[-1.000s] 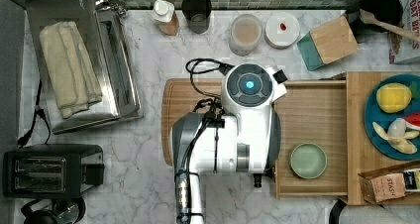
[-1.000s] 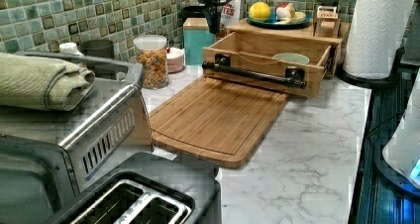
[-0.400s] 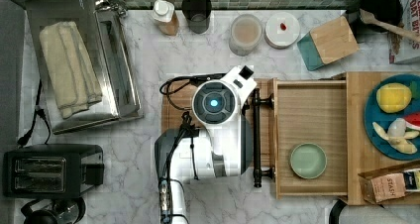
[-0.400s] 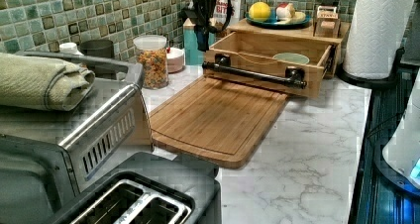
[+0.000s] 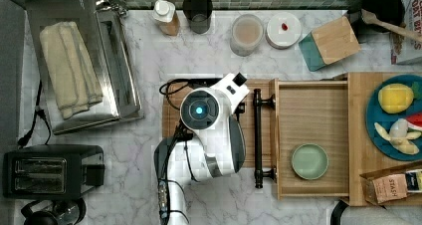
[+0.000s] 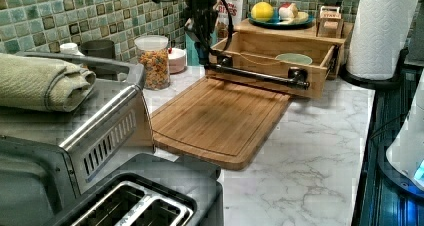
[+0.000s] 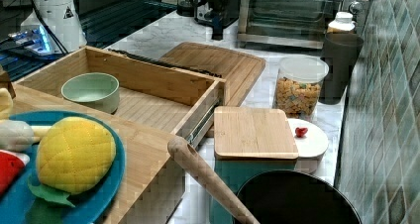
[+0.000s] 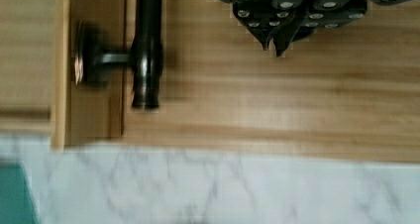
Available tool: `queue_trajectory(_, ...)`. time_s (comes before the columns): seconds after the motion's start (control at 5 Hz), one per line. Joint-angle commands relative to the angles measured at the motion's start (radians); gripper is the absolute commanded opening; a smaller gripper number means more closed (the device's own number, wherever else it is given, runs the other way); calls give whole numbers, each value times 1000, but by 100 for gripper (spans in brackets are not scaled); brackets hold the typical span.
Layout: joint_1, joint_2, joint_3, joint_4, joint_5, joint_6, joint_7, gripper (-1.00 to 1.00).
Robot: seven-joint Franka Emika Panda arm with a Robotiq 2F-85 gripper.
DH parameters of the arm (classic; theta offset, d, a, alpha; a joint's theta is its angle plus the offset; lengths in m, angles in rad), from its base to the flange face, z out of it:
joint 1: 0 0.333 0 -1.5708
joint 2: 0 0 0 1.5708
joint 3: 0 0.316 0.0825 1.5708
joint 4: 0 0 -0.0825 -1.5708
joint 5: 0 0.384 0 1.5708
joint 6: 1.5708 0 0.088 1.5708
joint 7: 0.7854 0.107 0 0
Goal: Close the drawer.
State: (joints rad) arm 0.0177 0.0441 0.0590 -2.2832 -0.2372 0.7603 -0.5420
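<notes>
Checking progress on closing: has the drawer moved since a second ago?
No. In the top view the drawer remains just as far out from the shelf.

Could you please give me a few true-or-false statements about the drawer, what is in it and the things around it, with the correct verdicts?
1. The light-wood drawer with the long black bar handle is pulled open. True.
2. A pale green round bowl sits inside the drawer. True.
3. The bowl holds the yellow lemon-shaped toy. False: the toy lies on the blue plate on top of the wooden cabinet, and the bowl looks empty.
4. The gripper is clamped round the black bar handle. False: in the wrist view the fingertips lie apart from the bar, over the flat wooden cutting board.
5. A folded towel lies on the metal toaster oven. True.
</notes>
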Motion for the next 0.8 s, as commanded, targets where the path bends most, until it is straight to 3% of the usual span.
queue_trajectory(0.2,11,30,10,-59,-47,16,49,-100)
queue_trajectory(0.8,-5,87,-34,-155,-78,195,109,-100)
